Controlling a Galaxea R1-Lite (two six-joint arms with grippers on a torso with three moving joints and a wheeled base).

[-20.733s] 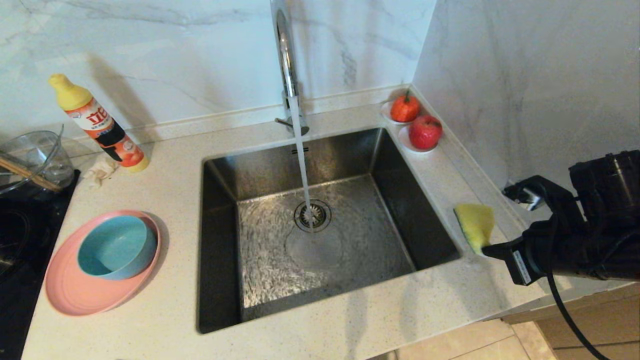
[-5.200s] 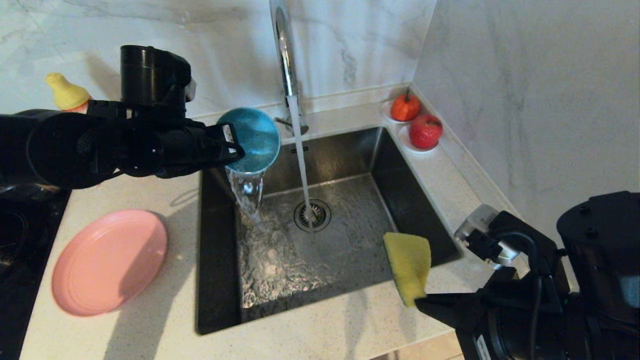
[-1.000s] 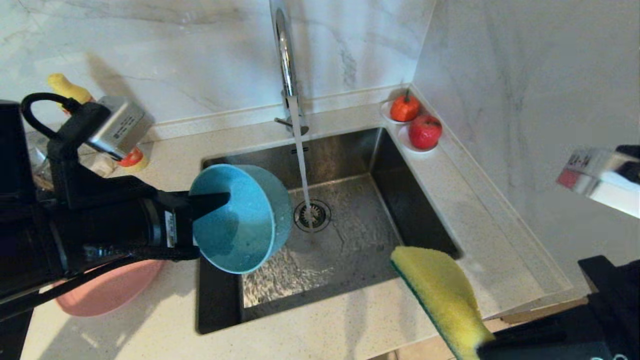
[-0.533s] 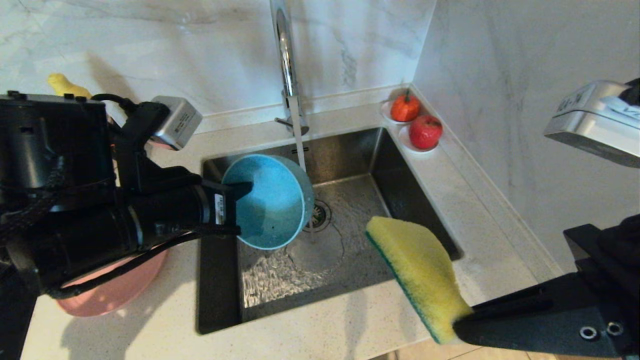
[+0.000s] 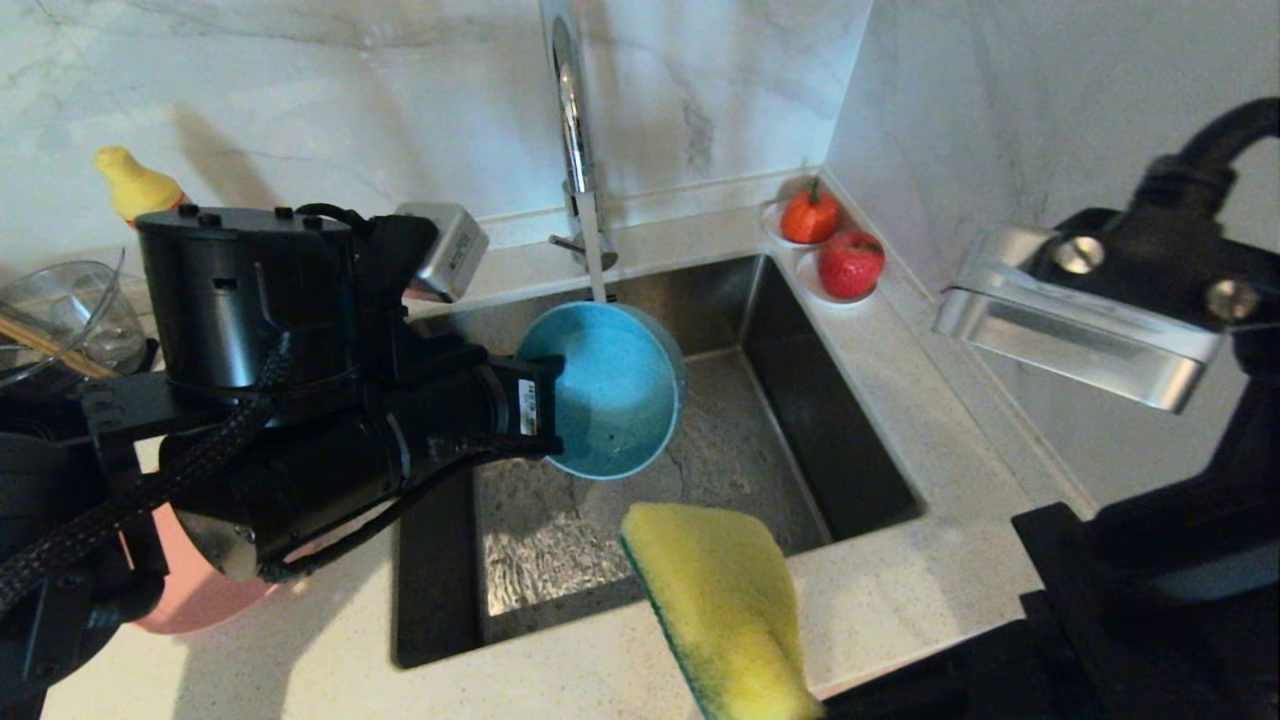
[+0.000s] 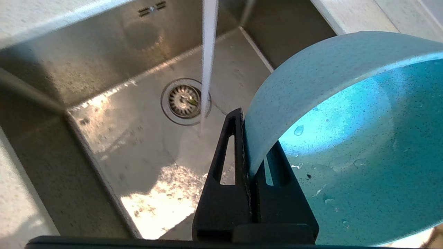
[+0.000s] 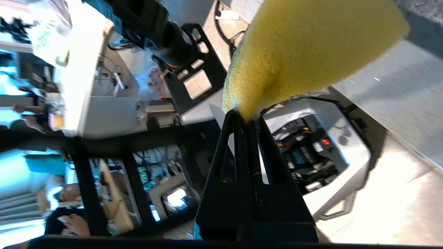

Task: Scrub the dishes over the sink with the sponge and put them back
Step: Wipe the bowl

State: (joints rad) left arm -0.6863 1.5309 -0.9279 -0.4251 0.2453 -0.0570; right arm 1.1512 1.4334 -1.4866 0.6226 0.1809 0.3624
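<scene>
Over the sink, my left gripper is shut on the rim of the teal bowl, which is tipped on its side with its inside facing me. One finger lies outside the wall of the bowl and the other inside. The tap's stream falls just behind the bowl's upper rim. My right gripper is shut on one end of the yellow sponge. That sponge hangs over the sink's front edge, below the bowl. The pink plate lies on the counter, mostly hidden under my left arm.
The chrome faucet rises behind the sink, and water runs to the drain. A yellow-capped detergent bottle and a glass bowl stand at the far left. Two saucers with red fruit sit in the right corner by the wall.
My left arm has carried the bowl right and up, in front of the faucet's stream. My right arm has swung the sponge left, from the sink's right front corner to its front edge.
</scene>
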